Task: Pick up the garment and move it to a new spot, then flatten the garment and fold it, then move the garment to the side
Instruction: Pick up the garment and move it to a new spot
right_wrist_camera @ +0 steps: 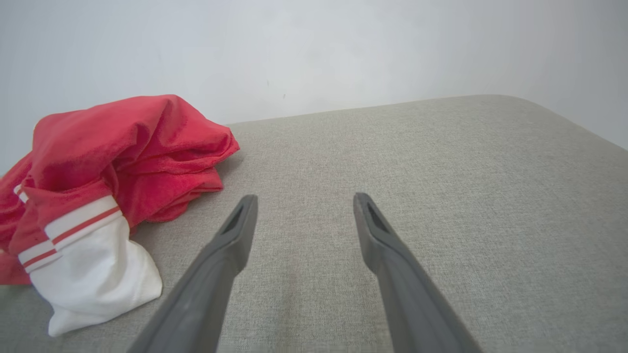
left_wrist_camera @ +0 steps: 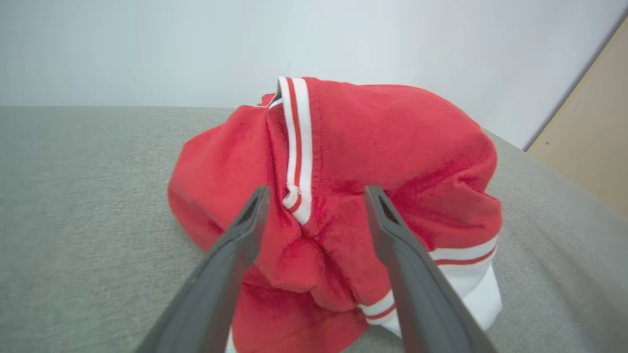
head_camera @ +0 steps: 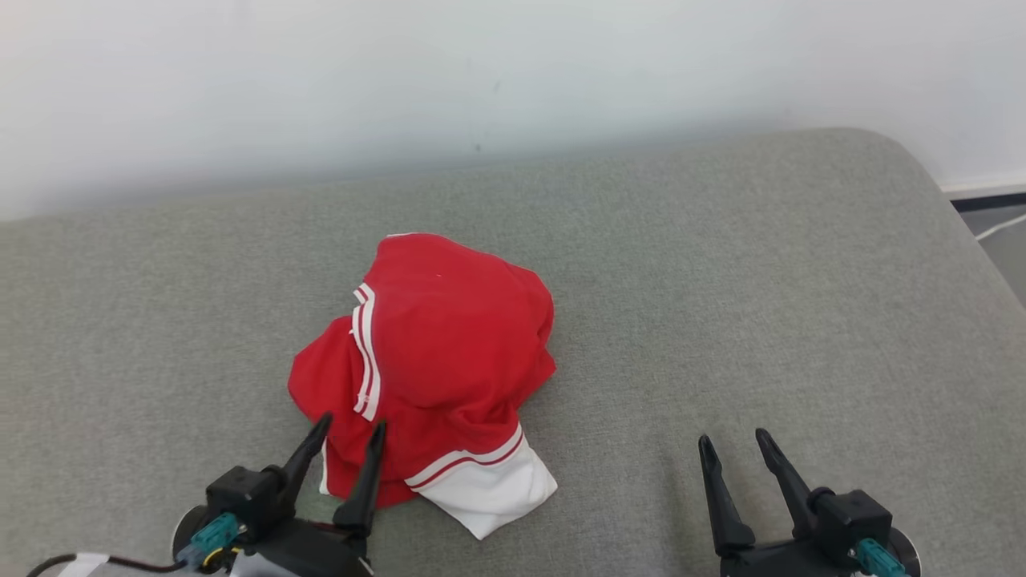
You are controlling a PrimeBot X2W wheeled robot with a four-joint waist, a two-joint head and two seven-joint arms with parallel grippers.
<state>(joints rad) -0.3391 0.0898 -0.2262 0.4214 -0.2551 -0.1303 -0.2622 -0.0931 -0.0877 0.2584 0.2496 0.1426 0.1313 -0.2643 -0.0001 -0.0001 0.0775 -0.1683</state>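
Observation:
The garment (head_camera: pixel 437 353) is a red piece with white-and-red striped trim and a white part, heaped in a crumpled mound near the middle front of the grey cushion. My left gripper (head_camera: pixel 350 423) stands open at the heap's near left edge, its fingers spread in front of the cloth with nothing between them. In the left wrist view the garment (left_wrist_camera: pixel 373 162) rises just beyond the open left gripper (left_wrist_camera: pixel 316 193). My right gripper (head_camera: pixel 731 439) is open over bare cushion to the right of the heap. The right wrist view has the garment (right_wrist_camera: pixel 113 162) at its left, apart from the right gripper (right_wrist_camera: pixel 304 198).
The grey cushion (head_camera: pixel 761 304) runs wide on all sides of the heap, with a rounded corner at the far right. A pale wall (head_camera: pixel 513 72) stands behind it. Floor and a dark skirting (head_camera: pixel 990 200) show past the right edge.

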